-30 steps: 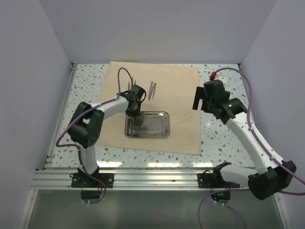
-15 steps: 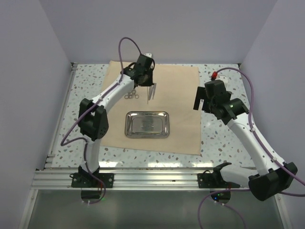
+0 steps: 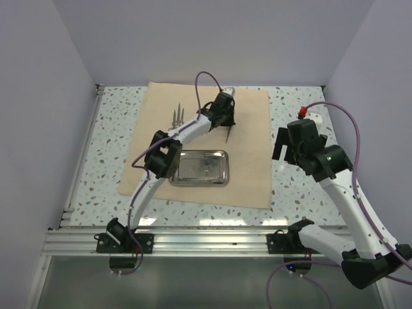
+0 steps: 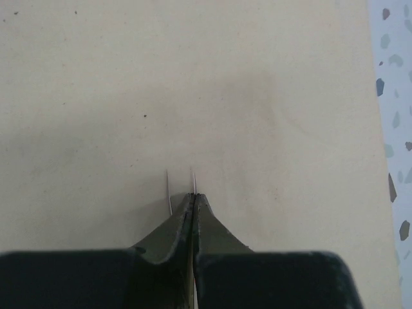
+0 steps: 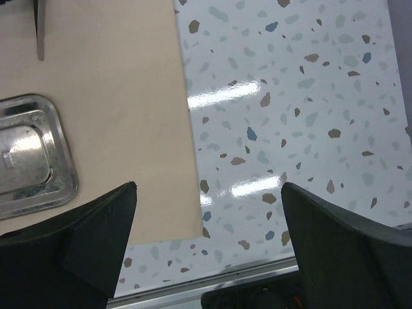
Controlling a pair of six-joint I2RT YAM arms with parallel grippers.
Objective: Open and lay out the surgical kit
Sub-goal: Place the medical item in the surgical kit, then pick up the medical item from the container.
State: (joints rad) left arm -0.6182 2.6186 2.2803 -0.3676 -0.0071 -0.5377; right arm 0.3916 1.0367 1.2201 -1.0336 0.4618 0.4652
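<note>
The tan cloth wrap [image 3: 244, 174] lies spread flat on the table. The steel tray [image 3: 199, 167] sits on its middle and looks bare inside; it also shows at the left of the right wrist view [image 5: 29, 161]. My left gripper [image 3: 225, 121] hangs over the far part of the cloth, shut on a thin metal instrument [image 3: 229, 134] whose two fine tips [image 4: 194, 180] stick out past the fingers [image 4: 212, 222]. More thin instruments [image 3: 178, 116] lie on the far left of the cloth. My right gripper [image 5: 209, 187] is open and empty above the cloth's right edge.
Speckled terrazzo table [image 3: 296, 193] surrounds the cloth. Grey walls close in the left, back and right. An aluminium rail [image 3: 212, 241] runs along the near edge. A purple cable [image 3: 209, 77] loops above the left arm.
My left arm has swung right from over the tray to the cloth's far middle, carrying a thin instrument. My right arm has shifted slightly right and nearer.
</note>
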